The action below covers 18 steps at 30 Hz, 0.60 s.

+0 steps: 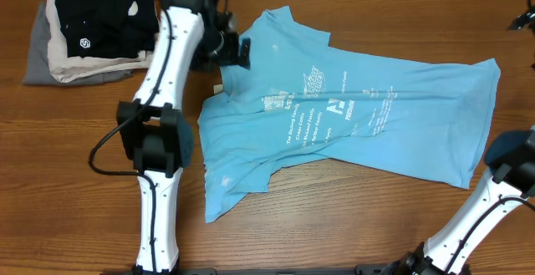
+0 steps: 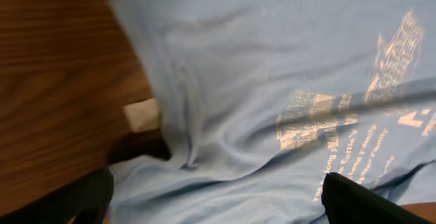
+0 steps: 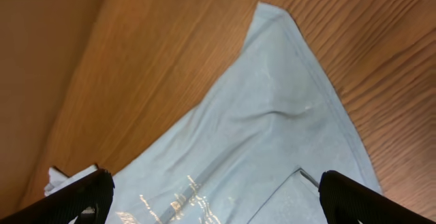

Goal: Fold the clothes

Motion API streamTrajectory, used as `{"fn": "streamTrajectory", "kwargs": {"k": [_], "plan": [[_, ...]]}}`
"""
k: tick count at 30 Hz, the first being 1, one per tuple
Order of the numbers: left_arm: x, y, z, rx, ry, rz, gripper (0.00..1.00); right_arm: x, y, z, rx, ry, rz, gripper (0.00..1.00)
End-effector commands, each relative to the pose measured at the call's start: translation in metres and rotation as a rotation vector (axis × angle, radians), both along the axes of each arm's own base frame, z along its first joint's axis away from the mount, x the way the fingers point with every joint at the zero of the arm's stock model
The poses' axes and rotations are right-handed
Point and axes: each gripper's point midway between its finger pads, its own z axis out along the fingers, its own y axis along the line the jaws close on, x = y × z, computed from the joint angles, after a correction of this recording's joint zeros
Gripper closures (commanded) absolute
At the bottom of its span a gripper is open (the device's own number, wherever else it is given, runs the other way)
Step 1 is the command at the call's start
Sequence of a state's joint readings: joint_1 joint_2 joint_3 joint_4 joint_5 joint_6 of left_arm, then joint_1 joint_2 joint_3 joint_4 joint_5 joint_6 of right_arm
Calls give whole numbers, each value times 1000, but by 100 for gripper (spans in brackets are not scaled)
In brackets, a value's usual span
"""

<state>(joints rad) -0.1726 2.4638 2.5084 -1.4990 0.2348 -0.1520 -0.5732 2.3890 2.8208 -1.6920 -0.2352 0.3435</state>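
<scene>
The light sky-blue T-shirt (image 1: 351,108) lies spread and wrinkled on the wooden table, with its lettering facing up. My left gripper (image 1: 232,51) hovers over the shirt's upper left part by the neck. In the left wrist view its fingers (image 2: 218,207) are wide apart and empty, with blue fabric (image 2: 272,67) and a white tag (image 2: 143,115) below them. My right gripper (image 1: 506,154) is at the shirt's right edge. In the right wrist view its fingers (image 3: 218,200) are wide apart and empty above the fabric (image 3: 272,135).
A stack of folded garments stands at the back left: a black one (image 1: 104,16) with a small white logo on top of a beige one (image 1: 67,62) and a grey one (image 1: 35,53). The left arm (image 1: 159,133) runs up the table's left side.
</scene>
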Motion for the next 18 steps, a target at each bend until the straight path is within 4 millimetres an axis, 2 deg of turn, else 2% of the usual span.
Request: {"fn": "streamTrajectory", "kwargs": {"k": [1,5,7,9,11,14,16,18], "plan": [[6,27,43,44,-79,97,0,-8,13,48,-70,-82,13,0],[-7,51,67,46,-60,145,0,-29,35,71,-94,-75,40,0],[-8,55,81,1,-80,159,0,-48,40,73,-108,-36,26,0],[-11,56,95,-48,-100,168,0,-73,45,67,-117,31,11,0],[-15,58,106,-58,-116,171,0,-96,48,54,-123,116,-3,0],[-32,54,118,-54,-113,138,0,-128,57,18,-88,267,-5,0],[-50,48,120,-51,-86,106,0,-141,57,-4,-68,346,-10,0],[-70,41,118,-44,-50,63,0,-143,57,-26,-50,378,13,0]]}}
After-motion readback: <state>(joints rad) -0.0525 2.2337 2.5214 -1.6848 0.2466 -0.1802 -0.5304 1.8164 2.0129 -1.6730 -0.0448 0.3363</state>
